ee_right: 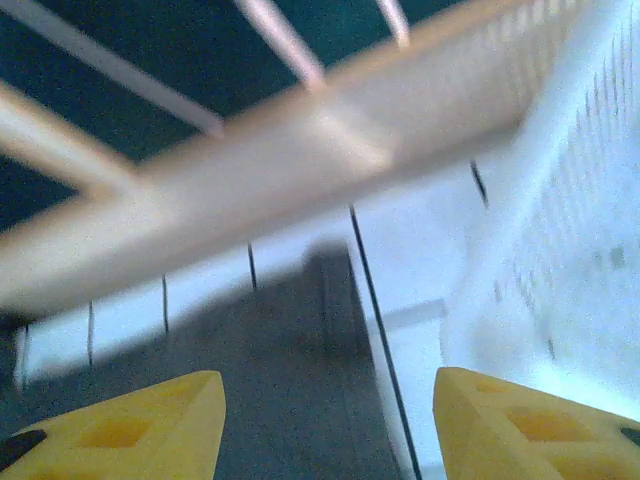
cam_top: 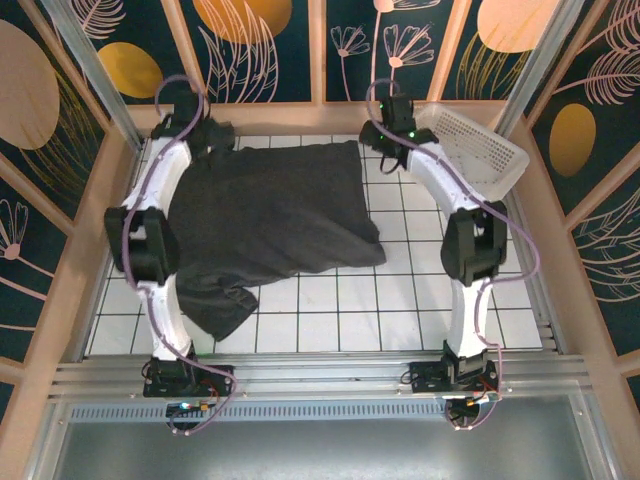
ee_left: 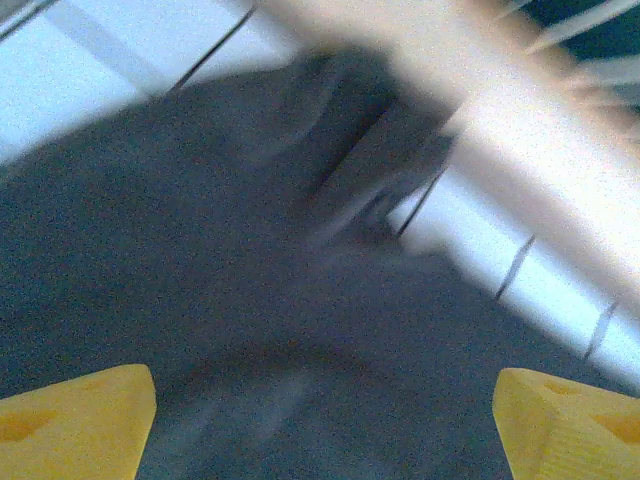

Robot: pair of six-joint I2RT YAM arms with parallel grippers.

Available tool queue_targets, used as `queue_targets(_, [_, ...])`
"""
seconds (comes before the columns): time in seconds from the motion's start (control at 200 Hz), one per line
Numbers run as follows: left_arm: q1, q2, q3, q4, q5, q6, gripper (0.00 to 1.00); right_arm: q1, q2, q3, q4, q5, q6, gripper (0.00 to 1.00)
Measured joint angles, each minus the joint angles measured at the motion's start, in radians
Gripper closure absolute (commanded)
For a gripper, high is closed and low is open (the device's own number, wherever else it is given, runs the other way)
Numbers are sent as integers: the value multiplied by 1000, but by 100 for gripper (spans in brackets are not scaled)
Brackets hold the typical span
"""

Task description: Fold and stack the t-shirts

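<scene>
A dark charcoal-grey soft cloth t-shirt (cam_top: 270,215) is lying spread on the white square-tiled table top (cam_top: 430,300). It is reaching from the far left corner toward the middle, and a rumpled flap is trailing to the near left. Whether this is one garment or more, I cannot tell.

The left gripper (ee_left: 322,420) is hanging over the shirt's far left corner. Its yellow wedge-shaped fingertips (ee_left: 75,420) are standing wide apart, released, with nothing between them but blurred dark cloth below. In the top view the white left arm (cam_top: 165,200) is crossing the shirt's left edge and hiding it.

The right gripper (ee_right: 330,420) is poised at the shirt's far right corner, also released, its yellow tips parted and gripping nothing. Its wrist view is showing the grey cloth corner low and left of centre, with bare tile beside it.

A white plastic mesh basket (cam_top: 475,150) is sitting tilted in the far right corner. It is just beside the right gripper, and its perforated wall is crowding that wrist view's right side. The pale wooden frame rail (cam_top: 290,110) is running close behind both grippers along the table's far edge. Dark teal wall panels with orange and pink leaf patterns (cam_top: 270,40) are rising behind the rail. Ridged aluminium rails (cam_top: 320,375) are carrying the arm bases at the near edge.
</scene>
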Motion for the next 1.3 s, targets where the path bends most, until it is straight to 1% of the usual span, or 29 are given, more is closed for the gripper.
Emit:
queue_targets(0.075, [-2, -184, -263, -23, -19, -47, 24, 37, -124, -150, 60, -11, 6, 45])
queue_targets(0.185, [9, -426, -560, -50, -34, -150, 28, 52, -273, -342, 171, -90, 6, 44])
queue_targets(0.235, [19, -518, -669, -54, -39, -204, 31, 51, -301, -397, 214, -144, 6, 45])
queue_targets(0.285, [34, -589, -759, -68, -43, -249, 31, 51, -303, -431, 237, -191, 5, 47])
queue_targets(0.365, [64, -631, -839, -68, -36, -312, 31, 63, -273, -469, 252, -262, -10, 50])
queue_targets(0.485, [97, -593, -859, -63, -21, -365, 31, 104, -167, -465, 233, -353, -34, 56])
queue_targets(0.571, [98, -570, -853, -56, -22, -385, 31, 135, -46, -413, 182, -400, -51, 56])
queue_targets(0.736, [98, -556, -811, -48, -24, -391, 29, 164, 117, -350, 64, -409, -65, 57])
queue_targets(0.846, [98, -555, -808, -43, -23, -391, 29, 155, 156, -281, 10, -375, -48, 58])
queue_targets(0.961, [98, -556, -808, -42, -22, -386, 29, 111, 199, -214, -28, -311, -2, 60])
queue_targets(1.206, [98, -556, -808, -45, -22, -322, 28, -39, 241, -127, -78, -251, 76, 60])
queue_targets(1.301, [98, -558, -824, -48, -22, -301, 30, -76, 256, -84, -98, -230, 81, 59])
